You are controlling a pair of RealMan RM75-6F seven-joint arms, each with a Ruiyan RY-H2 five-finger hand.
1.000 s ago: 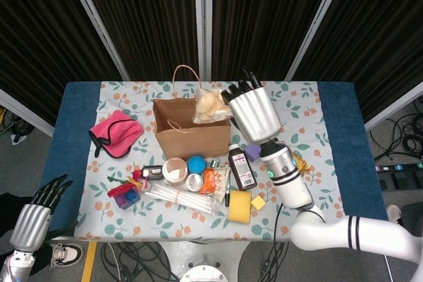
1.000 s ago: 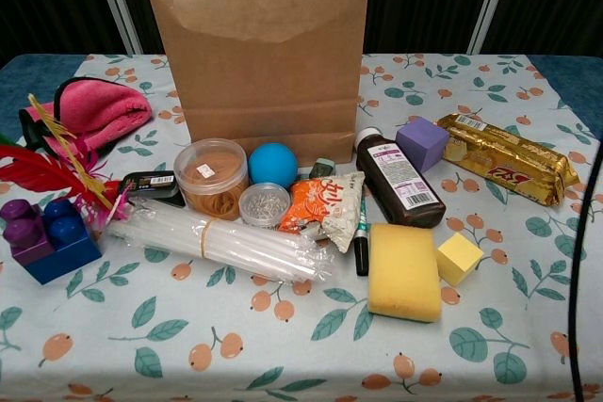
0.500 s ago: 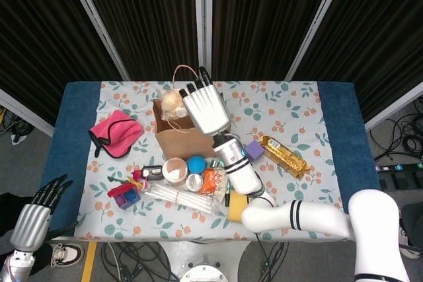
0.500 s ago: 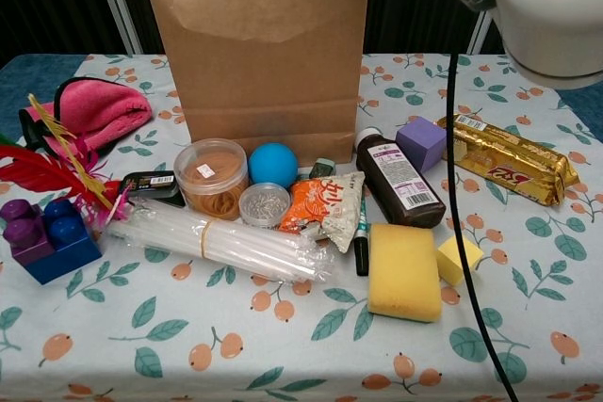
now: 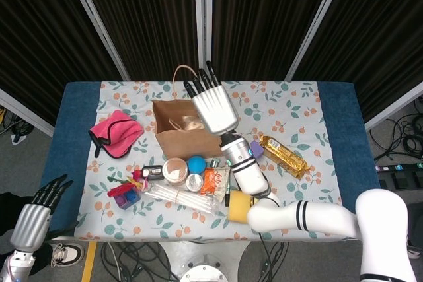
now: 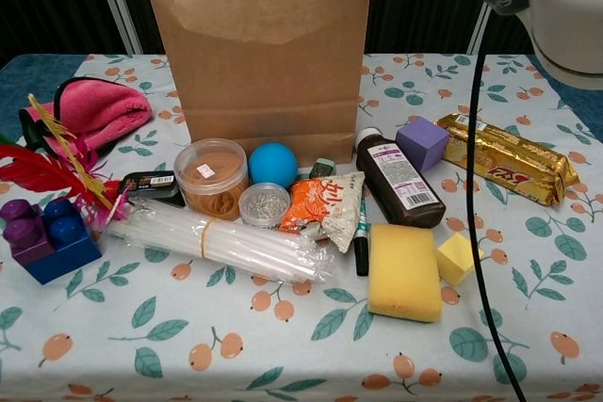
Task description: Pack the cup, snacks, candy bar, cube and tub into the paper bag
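The brown paper bag point(image 5: 188, 140) point(image 6: 259, 54) stands open at the table's back middle. A pale snack pouch point(image 5: 192, 123) lies inside it. My right hand point(image 5: 211, 100) hovers over the bag's right rim, fingers spread and holding nothing. In front of the bag are the round tub point(image 5: 175, 170) point(image 6: 211, 177), a small clear cup point(image 6: 264, 204) and an orange snack packet point(image 5: 215, 181) point(image 6: 323, 204). The purple cube point(image 5: 256, 148) point(image 6: 421, 143) and the gold candy bar point(image 5: 283, 155) point(image 6: 504, 159) lie to the right. My left hand point(image 5: 36, 212) hangs empty off the table's front left corner.
A pink cloth point(image 5: 115, 133) lies left of the bag. A blue ball point(image 6: 272, 164), brown bottle point(image 6: 399, 181), yellow sponge point(image 6: 403, 272), small yellow cube point(image 6: 459, 258), bundled straws point(image 6: 217, 240), red feathers and toy blocks point(image 6: 47, 233) crowd the front. My right arm point(image 6: 551, 7) crosses the table's front right.
My right hand carried the pale snack pouch from the bag's right side to above its opening and let go. The pouch now lies inside the bag. The left hand stayed still.
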